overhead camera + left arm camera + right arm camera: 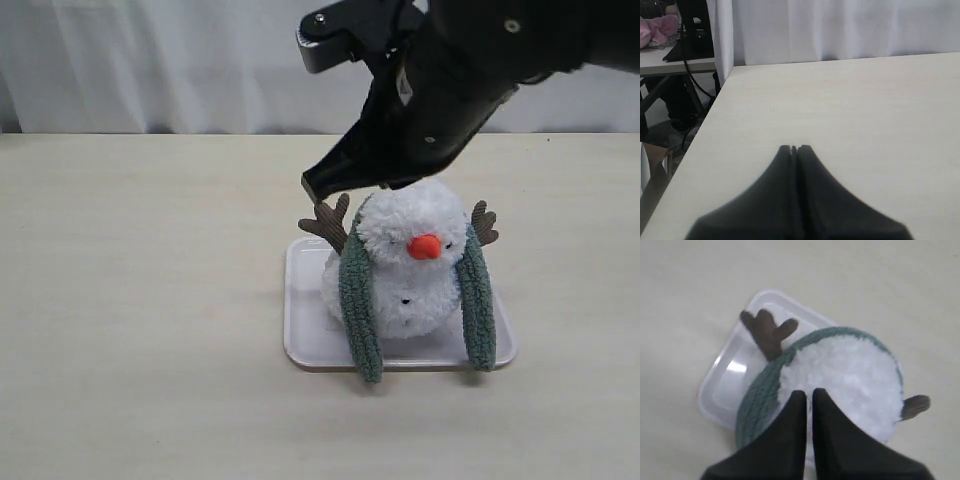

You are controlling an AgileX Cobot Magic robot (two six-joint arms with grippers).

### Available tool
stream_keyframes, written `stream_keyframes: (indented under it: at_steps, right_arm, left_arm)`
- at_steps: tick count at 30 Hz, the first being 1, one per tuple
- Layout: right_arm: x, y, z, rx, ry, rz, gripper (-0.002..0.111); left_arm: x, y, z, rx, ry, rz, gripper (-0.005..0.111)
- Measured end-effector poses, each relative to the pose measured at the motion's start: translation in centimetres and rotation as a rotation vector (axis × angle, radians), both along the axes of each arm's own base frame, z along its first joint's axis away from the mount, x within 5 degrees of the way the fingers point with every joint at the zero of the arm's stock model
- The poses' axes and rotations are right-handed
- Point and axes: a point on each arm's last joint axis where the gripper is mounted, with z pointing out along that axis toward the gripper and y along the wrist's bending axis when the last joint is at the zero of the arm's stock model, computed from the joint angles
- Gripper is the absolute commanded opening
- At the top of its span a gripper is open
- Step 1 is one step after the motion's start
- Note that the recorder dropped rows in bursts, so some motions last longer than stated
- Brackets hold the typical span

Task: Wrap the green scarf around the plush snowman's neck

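The plush snowman (405, 262) stands upright on a white tray (300, 345), orange nose facing the exterior camera. The green scarf (358, 300) runs behind the head, and both ends hang down the front, one on each side, reaching the tray's front edge. My right gripper (322, 187) hovers just above and behind the head, shut with nothing between its fingers. In the right wrist view its tips (807, 392) are over the white head (850, 370), with the scarf (760, 390) curving around it. My left gripper (795, 148) is shut over bare table, away from the toy.
A brown twig arm (327, 222) sticks out beside the right gripper's tips, and the other (485, 222) shows on the far side. The left wrist view shows the table's edge (715, 100) with a desk and cables beyond it. A white curtain hangs behind the table.
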Motion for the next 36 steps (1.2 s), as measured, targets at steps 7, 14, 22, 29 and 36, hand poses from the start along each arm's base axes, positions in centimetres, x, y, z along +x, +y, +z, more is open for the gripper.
stream_keyframes:
  at_steps: [7,14,22,29,36]
  right_arm:
    - [5.1,1.1,-2.3,-0.082,0.054,-0.117,0.004]
    - [6.9,2.4,-6.4,-0.112,0.171,-0.121,0.004]
    - [7.3,3.0,-8.7,-0.129,0.237,-0.114,0.004]
    - [7.7,3.3,-10.1,-0.151,0.259,-0.110,0.004]
    - [7.6,3.2,-9.8,-0.146,0.256,-0.108,0.004]
  left_arm:
    - [0.0,0.0,0.0,0.000,0.000,0.000,0.000]
    - [0.0,0.0,0.0,0.000,0.000,0.000,0.000]
    - [0.0,0.0,0.0,0.000,0.000,0.000,0.000]
    - [0.0,0.0,0.0,0.000,0.000,0.000,0.000]
    - [0.0,0.0,0.0,0.000,0.000,0.000,0.000]
